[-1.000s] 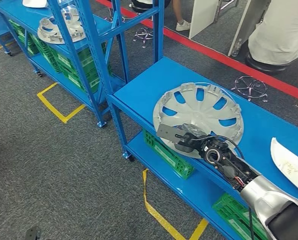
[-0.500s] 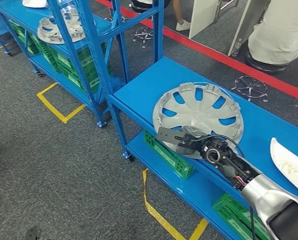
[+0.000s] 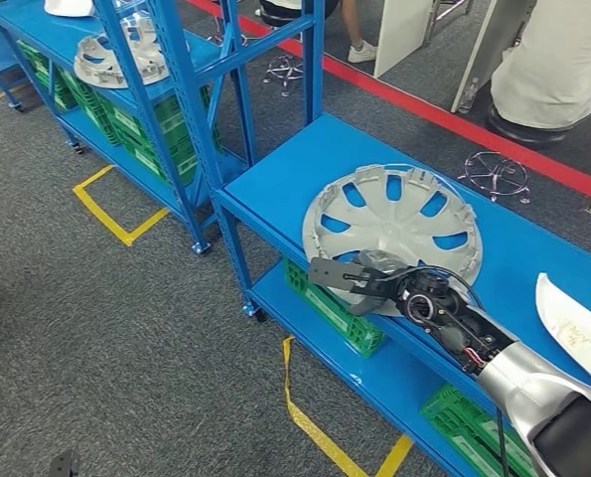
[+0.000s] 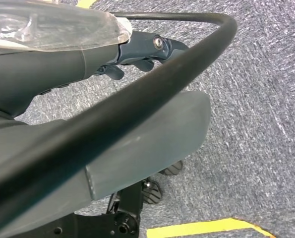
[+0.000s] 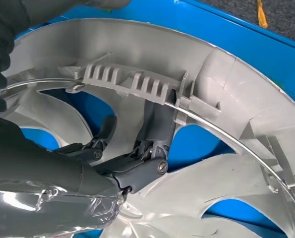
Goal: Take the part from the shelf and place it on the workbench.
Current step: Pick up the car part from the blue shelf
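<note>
Silver hubcap (image 3: 394,231) lies flat on the blue desk (image 3: 292,179) near its front edge — right hand (image 3: 367,278) grips its near rim, fingers (image 5: 158,129) hooked through a spoke opening; left hand (image 4: 146,49) hangs over carpet, fingers curled, holding nothing.

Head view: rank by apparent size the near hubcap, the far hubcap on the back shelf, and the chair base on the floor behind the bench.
1. Near hubcap, largest by far; the right hand grips its front edge.
2. Far hubcap looks bigger than the chair base, but both are farther from the camera and the hubcap is partly hidden by shelf posts, so that order is unsure.
</note>
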